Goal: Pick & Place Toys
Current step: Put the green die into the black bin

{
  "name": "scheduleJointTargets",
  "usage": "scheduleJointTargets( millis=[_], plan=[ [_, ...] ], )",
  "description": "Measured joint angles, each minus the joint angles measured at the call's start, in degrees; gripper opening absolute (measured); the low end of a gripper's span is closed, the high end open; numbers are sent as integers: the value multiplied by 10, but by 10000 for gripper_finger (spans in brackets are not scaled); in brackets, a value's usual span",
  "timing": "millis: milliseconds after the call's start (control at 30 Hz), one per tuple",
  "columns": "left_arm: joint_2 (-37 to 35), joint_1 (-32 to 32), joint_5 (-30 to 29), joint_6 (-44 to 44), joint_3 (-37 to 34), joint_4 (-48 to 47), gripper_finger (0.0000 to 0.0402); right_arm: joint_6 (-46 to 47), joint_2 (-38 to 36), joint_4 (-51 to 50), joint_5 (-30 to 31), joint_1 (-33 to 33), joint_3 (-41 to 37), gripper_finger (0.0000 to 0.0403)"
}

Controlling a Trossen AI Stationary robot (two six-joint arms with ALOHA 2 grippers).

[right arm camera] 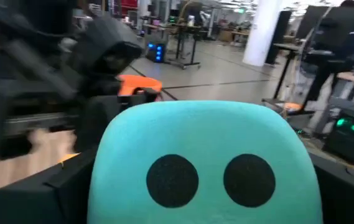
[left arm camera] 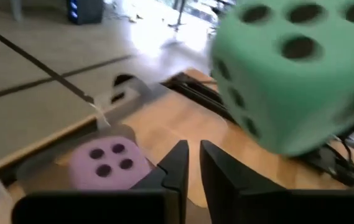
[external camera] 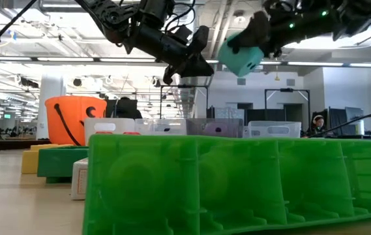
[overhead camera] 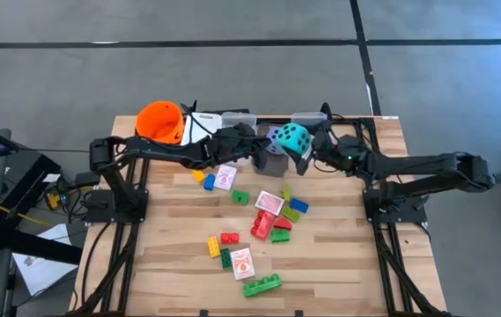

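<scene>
Gripping the teal die between wide-set jaws, the right gripper hangs above the bench's far edge. Just beside it, the left gripper has its jaws nearly closed, empty. Under them, the purple die sits in a grey bin. Bricks and cards lie scattered nearer.

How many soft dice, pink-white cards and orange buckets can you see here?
Dice: 2, the teal die and the purple die
Cards: 3
Orange bucket: 1
Total: 6
</scene>
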Motion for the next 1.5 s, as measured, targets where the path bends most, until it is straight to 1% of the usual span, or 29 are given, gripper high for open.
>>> scheduleJointTargets(
  millis=[100, 200, 267, 367, 400, 467, 533, 600, 667, 800, 867, 1000, 1200, 1500],
  plan=[
    [-22, 1, -16, 21, 0, 17, 24, 21, -5, -38, 0, -8, 0, 400],
    [-57, -2, -17, 45, 0, 39, 24, 36, 14, -50, -16, -18, -1, 400],
    [-76, -7, 13, 57, 0, 51, 23, 39, 34, -48, -39, -24, -1, 400],
    [-85, -16, 86, 57, 1, 58, 17, 40, 71, -2, -69, -32, -1, 400],
    [-84, -19, 99, 57, 1, 54, 13, 40, 83, 17, -79, -34, -1, 400],
    [-73, -23, 103, 57, 1, 59, 5, 47, 105, 36, -102, -38, 9, 400],
    [-61, -24, 104, 56, 0, 68, 2, 50, 121, 35, -123, -36, 27, 400],
    [-51, -22, 103, 56, 0, 92, 1, 50, 136, 34, -129, -30, 46, 400],
    [-43, -19, 113, 55, 0, 106, 1, 48, 147, 21, -129, -24, 61, 400],
    [-28, -12, 129, 39, 0, 103, 0, 44, 157, 2, -131, -16, 89, 400],
    [-20, -8, 134, 29, 1, 108, 0, 43, 157, -6, -133, -15, 91, 400],
    [-5, 3, 163, 6, 2, 118, 0, 42, 157, -10, -135, -16, 92, 400],
    [8, 9, 164, -1, 2, 114, 0, 32, 158, -16, -136, -27, 92, 400],
    [8, 12, 159, -1, 2, 106, 0, 27, 158, -12, -137, -44, 92, 400]
  ],
)
